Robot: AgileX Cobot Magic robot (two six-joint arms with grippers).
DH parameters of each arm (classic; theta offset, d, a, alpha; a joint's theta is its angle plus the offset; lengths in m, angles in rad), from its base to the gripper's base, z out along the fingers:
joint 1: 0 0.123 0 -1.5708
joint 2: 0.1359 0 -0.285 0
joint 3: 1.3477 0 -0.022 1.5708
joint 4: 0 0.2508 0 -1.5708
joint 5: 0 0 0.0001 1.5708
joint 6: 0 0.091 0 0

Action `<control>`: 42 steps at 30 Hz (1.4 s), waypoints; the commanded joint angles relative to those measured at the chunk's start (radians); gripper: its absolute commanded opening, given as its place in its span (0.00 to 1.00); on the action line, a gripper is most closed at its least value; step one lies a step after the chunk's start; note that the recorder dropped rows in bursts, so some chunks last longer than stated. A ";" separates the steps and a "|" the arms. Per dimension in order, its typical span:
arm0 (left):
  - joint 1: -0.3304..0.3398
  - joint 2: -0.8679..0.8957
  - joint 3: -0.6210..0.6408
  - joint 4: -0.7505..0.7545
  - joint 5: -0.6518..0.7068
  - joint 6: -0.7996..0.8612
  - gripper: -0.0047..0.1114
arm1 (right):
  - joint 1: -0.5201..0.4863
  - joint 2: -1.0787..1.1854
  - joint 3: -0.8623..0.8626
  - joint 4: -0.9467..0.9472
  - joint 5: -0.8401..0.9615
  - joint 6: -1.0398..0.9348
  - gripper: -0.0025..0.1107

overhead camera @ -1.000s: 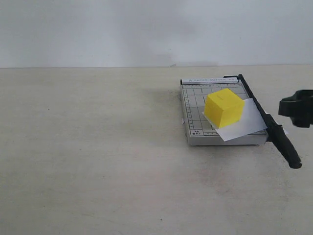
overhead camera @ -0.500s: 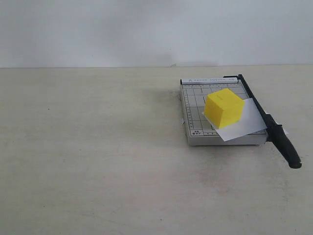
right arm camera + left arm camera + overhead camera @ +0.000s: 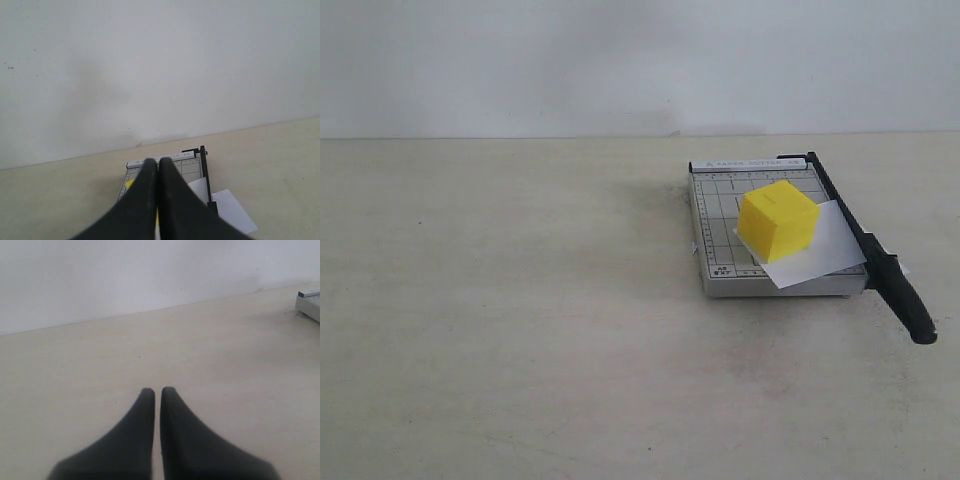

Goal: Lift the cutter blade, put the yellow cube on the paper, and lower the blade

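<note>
Zero grip, with left fingers and right fingers clenched empty. Risk of nudging bright yellow cube off white paper, or snagging long black cutter blade, if reaching in.

R gripper tips pressed together; trimmer w/ paper beyond.

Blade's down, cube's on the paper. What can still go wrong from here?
1. The paper lies skewed, one corner past the cutter blade; any tug on that corner could shift the yellow cube with it.
2. The blade's handle overhangs the trimmer base toward the right arm's side; a low pass by the right gripper might knock it.
</note>
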 commanded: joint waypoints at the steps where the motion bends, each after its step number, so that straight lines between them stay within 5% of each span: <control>1: 0.001 -0.003 0.004 -0.011 0.001 0.006 0.08 | 0.001 -0.005 0.001 0.003 0.000 0.003 0.02; 11: 0.001 -0.003 0.004 -0.011 0.001 0.006 0.08 | 0.001 -0.010 0.011 0.003 -0.010 0.003 0.02; 23: 0.001 -0.003 0.004 -0.011 0.001 0.006 0.08 | -0.001 -0.217 0.217 -0.057 -0.033 0.003 0.02; 42: 0.001 -0.003 0.004 -0.006 0.001 0.006 0.08 | -0.001 -0.217 0.218 -0.057 -0.038 0.007 0.02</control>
